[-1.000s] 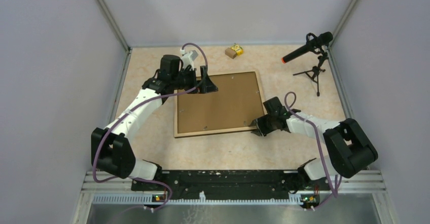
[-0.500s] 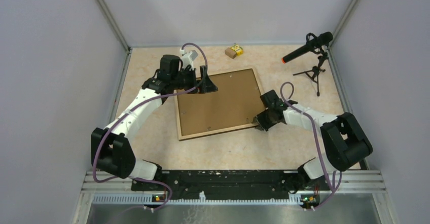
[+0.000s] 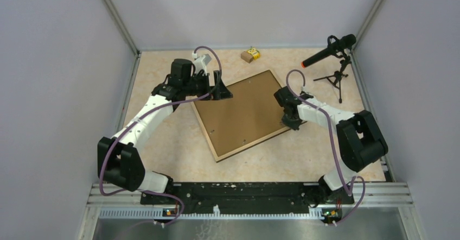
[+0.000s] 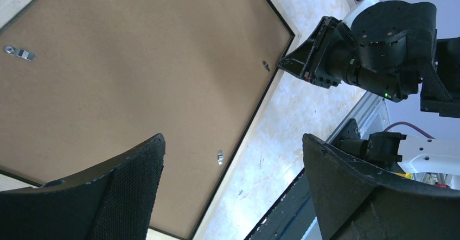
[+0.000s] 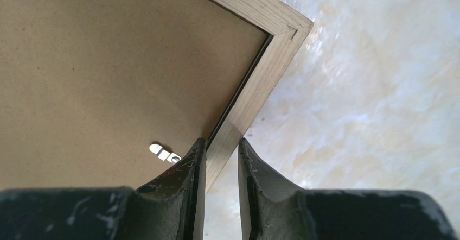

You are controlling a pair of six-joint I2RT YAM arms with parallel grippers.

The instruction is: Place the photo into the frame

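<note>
Now, frame: the frame lies back-up and askew at the centre of the top view, flat on the worktop, with its brown backing board and small metal clips showing.
Photo: the photo appears in no view; whether it sits under the board cannot be told.
Right tool: the right tool is narrowed onto the light-wood rim near the frame's right-hand corner, a finger on either side.
Left tool: the left tool hangs spread wide above the frame's upper-left corner, holding nothing.
Step, as judged: swinging the frame round to bring the clips within reach.
Doing it well: pinch firmly, slide it flat rather than lifting, pivot slowly so the rim cannot slip out, and keep the left tool off the board.
</note>
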